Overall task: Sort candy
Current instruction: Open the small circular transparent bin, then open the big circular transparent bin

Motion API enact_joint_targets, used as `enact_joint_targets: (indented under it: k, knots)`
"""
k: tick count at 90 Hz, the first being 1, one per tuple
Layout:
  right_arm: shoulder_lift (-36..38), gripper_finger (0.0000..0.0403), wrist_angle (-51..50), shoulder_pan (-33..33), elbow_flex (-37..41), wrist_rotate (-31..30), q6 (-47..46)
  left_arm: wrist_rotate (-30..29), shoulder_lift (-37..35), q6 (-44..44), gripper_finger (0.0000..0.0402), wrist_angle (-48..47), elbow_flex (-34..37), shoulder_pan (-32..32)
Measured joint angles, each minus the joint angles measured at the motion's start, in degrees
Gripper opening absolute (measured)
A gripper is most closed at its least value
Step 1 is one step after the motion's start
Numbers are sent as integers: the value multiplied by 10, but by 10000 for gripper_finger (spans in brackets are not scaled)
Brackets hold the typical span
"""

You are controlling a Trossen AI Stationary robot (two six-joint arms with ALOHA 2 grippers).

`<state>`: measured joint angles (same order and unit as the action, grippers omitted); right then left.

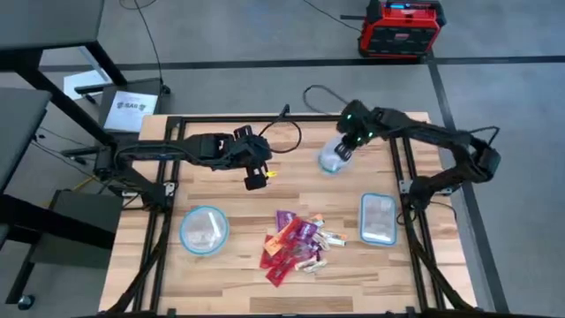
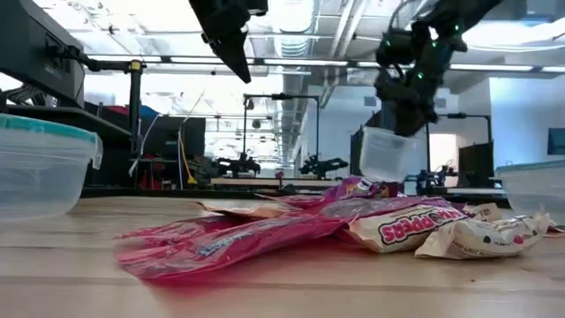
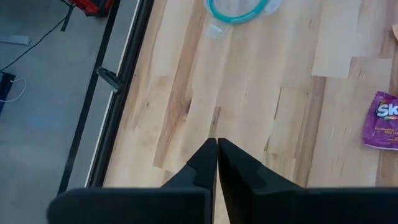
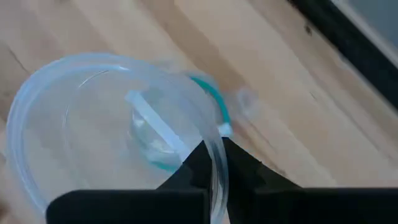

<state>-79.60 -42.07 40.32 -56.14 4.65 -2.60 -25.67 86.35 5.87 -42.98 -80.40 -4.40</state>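
Observation:
The candy lies in a loose heap of red, purple, orange and whitish wrappers on the table's near middle, and fills the front of the low view. My right gripper is at the far right, shut on a clear round bowl that hangs above the table. My left gripper hovers shut over bare wood left of the middle, with nothing between its fingers. One purple sweet shows at the edge of the left wrist view. My right gripper pinches the bowl's rim between its two fingers, one finger inside the bowl and one outside. The fingers come from above, slanting down. The bowl is lifted clear of the table and hangs tilted below the fingers.
A second clear round bowl with a bluish rim stands at the near left. A clear rectangular tub stands at the near right. Black frame rails run along the table's sides. Bare wood lies between the two grippers.

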Motion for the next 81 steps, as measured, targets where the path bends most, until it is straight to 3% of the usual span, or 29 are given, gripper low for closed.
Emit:
enact_joint_targets:
  k: [14,39,59,81]
  knots:
    - [-42,16,11,19,3,19,-4,0,0,-1,0,-1,0,0]
    - [-86,108,6,19,0,24,-1,0,0,0,0,-7,0,2]
    - [1,164,-75,21,-46,28,16,0,0,1,0,-6,0,2]
    - [131,185,-73,21,-65,28,16,0,0,-7,0,-6,0,2]
